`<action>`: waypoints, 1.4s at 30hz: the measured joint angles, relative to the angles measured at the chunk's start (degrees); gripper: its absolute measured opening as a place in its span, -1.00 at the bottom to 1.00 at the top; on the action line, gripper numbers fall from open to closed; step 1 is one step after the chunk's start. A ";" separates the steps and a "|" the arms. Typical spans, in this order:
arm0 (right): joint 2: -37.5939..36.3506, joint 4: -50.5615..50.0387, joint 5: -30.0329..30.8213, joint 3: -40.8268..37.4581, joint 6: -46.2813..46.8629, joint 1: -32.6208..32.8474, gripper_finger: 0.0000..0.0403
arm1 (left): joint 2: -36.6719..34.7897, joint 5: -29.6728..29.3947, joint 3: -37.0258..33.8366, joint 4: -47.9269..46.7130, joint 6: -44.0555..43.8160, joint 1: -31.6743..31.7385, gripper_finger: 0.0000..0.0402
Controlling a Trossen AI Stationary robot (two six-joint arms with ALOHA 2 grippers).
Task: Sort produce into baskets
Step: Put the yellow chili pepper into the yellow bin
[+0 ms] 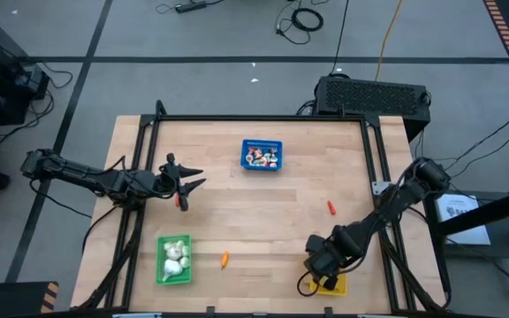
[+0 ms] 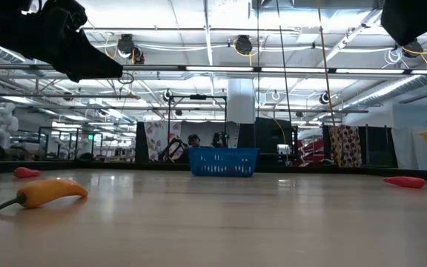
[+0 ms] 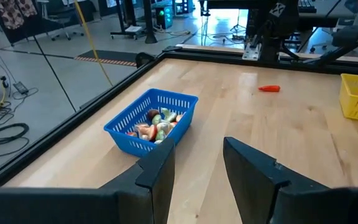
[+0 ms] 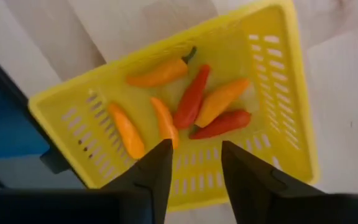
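My right gripper (image 4: pixel 194 168) hangs open above the yellow basket (image 4: pixel 272 74), fingers pointing down with nothing between them. Several orange and red peppers (image 4: pixel 191 96) lie on that basket's floor. At the table's left side my left gripper (image 3: pixel 197 168) is open and empty, pointing toward the blue basket (image 3: pixel 151 121) of mixed round produce. The green basket (image 1: pixel 173 260) near the front left holds white garlic bulbs. Loose on the table lie an orange pepper (image 1: pixel 224 259), a red pepper (image 1: pixel 331 208), and another red one (image 1: pixel 181 201) beside my left gripper (image 1: pixel 197 177).
A black frame (image 1: pixel 263 117) runs along the table's far edge and both sides. Bare wood (image 1: pixel 272 230) lies between the three baskets. In the low view the orange pepper (image 2: pixel 47 193) lies nearest the front edge.
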 joint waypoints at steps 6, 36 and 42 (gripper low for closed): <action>-1.84 0.50 -1.66 0.00 -2.55 -3.57 -0.26 | 0.00 0.01 0.00 -0.04 0.39 0.00 -0.28; 20.05 71.22 -1.51 4.24 -79.51 -21.37 -0.26 | 0.00 0.03 0.00 -1.00 1.46 0.02 -0.28; 29.52 70.50 -10.14 14.62 -84.24 -23.11 -0.26 | 0.02 0.25 0.00 -1.39 1.87 0.00 -0.28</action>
